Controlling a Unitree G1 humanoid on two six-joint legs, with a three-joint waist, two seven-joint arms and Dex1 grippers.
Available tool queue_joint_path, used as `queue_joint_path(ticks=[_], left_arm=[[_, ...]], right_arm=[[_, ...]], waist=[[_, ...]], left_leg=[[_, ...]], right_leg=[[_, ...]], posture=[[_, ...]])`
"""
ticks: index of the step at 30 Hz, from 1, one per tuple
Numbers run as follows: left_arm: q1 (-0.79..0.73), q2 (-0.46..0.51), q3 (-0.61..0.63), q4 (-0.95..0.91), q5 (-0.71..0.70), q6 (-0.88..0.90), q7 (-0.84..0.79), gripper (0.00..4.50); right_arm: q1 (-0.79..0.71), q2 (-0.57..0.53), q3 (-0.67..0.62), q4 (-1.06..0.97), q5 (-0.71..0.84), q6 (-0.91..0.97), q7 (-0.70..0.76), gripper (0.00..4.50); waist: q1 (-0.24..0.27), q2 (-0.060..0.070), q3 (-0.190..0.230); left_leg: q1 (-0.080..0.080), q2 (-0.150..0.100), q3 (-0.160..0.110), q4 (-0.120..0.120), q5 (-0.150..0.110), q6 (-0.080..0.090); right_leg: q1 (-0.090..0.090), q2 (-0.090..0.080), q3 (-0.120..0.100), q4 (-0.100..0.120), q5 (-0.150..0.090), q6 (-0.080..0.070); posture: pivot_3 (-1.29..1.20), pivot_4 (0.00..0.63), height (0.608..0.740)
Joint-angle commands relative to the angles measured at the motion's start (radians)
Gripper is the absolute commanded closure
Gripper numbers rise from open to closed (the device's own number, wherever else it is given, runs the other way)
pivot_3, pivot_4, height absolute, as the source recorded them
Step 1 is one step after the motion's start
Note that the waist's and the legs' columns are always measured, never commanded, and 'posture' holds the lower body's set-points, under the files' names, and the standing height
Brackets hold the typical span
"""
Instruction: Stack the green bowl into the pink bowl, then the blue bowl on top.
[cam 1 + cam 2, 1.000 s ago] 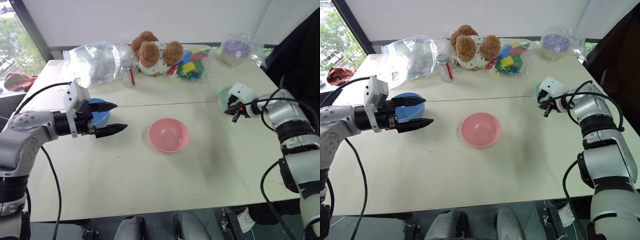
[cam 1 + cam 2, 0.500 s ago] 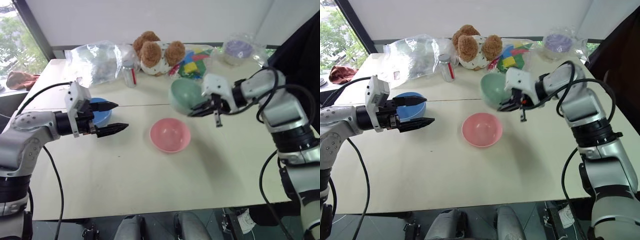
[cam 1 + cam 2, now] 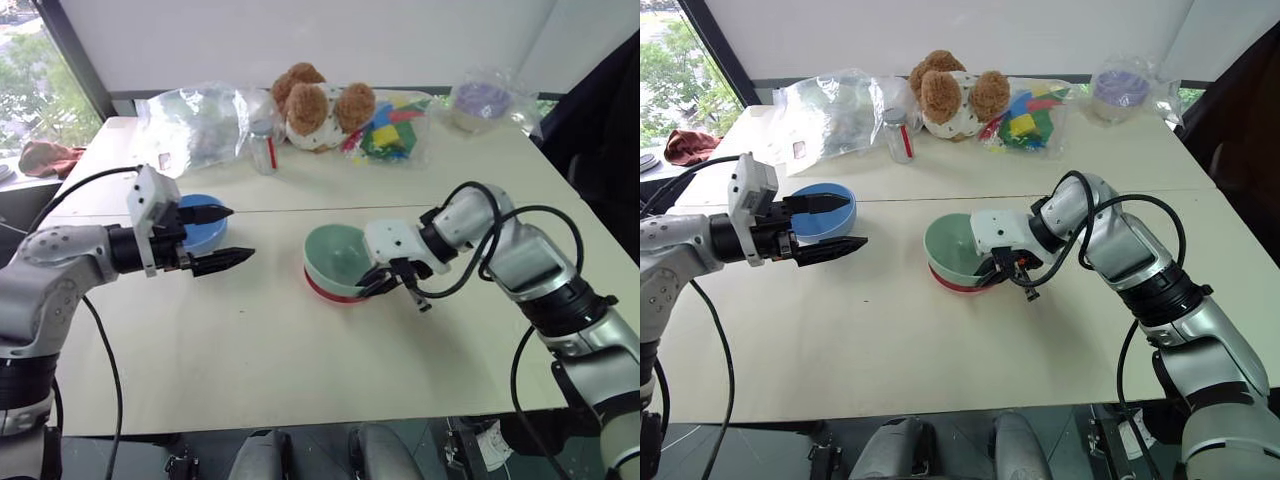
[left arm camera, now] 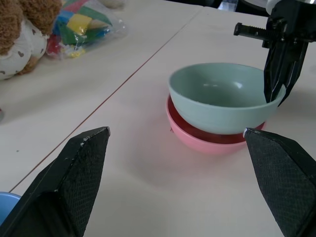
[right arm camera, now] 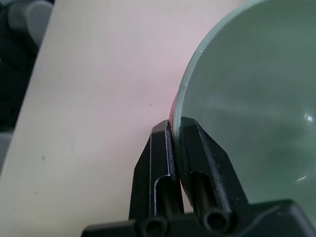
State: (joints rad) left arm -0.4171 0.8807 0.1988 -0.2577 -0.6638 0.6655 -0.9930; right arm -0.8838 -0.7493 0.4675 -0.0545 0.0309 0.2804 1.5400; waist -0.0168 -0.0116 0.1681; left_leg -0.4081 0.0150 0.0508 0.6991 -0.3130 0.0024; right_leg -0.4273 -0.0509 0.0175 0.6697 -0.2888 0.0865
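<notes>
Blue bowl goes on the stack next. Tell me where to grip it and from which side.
Pinch the blue bowl by its rim: it sits upright and mouth up, so the thin wall is the only part narrow enough for two fingers. Probably best from the near-left side, where the open left gripper hangs beside it.

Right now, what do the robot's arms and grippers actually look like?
Both arms are chunky silver-grey metal segments with black joints, and loose black cables loop along them. Each wrist carries a white boxy housing. The left gripper and right gripper each end in two slim, pointed black fingers with a fine textured surface.
</notes>
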Motion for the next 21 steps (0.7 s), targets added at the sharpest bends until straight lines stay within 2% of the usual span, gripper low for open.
queue_joint_path(ticks=[1, 6, 12, 17, 21], left_arm=[[0.004, 0.012, 0.043, -0.034, -0.014, -0.001, 0.013, 0.0], [0.02, 0.028, 0.035, -0.014, 0.04, -0.029, 0.03, 0.0], [0.022, 0.102, -0.021, 0.17, 0.257, -0.19, 0.036, 0.0], [-0.006, 0.129, -0.11, 0.364, 0.425, -0.381, 0.012, 0.0], [-0.095, 0.094, -0.194, 0.565, 0.531, -0.518, 0.002, 0.0]], right_arm=[[-0.018, 0.0, 0.0, 0.011, -0.03, -0.054, 0.001, 3.03], [-0.04, 0.008, -0.03, -0.01, -0.009, -0.035, 0.015, 0.45], [-0.129, 0.078, -0.261, -0.079, 0.284, 0.329, -0.069, 0.45], [-0.127, 0.077, -0.335, -0.125, 0.384, 0.526, -0.179, 0.45], [-0.097, 0.073, -0.361, -0.165, 0.405, 0.573, -0.276, 0.45]], waist=[[0.0, 0.0, 0.0], [0.001, 0.0, 0.0], [0.0, 0.0, 0.0], [0.006, -0.001, 0.0], [0.006, -0.001, 0.0]], left_leg=[[0.0, 0.0, 0.0, 0.0, 0.0, 0.0], [0.0, 0.0, 0.0, 0.0, 0.0, 0.0], [0.0, 0.0, 0.0, 0.0, 0.0, 0.0], [0.0, 0.0, 0.0, -0.001, 0.0, 0.0], [-0.001, -0.001, 0.001, -0.001, 0.0, 0.001]], right_leg=[[0.0, 0.0, 0.0, 0.0, 0.0, 0.0], [0.0, 0.0, 0.0, 0.0, 0.0, 0.0], [0.0, 0.0, 0.0, 0.001, 0.0, 0.0], [0.0, -0.001, -0.002, -0.001, 0.0, 0.0], [0.0, -0.003, -0.003, -0.001, 0.0, 0.0]], posture=[[0.0, 0.15, 0.74], [0.0, 0.15, 0.74], [0.0, 0.15, 0.74], [0.0, 0.15, 0.74], [0.0, 0.15, 0.74]])
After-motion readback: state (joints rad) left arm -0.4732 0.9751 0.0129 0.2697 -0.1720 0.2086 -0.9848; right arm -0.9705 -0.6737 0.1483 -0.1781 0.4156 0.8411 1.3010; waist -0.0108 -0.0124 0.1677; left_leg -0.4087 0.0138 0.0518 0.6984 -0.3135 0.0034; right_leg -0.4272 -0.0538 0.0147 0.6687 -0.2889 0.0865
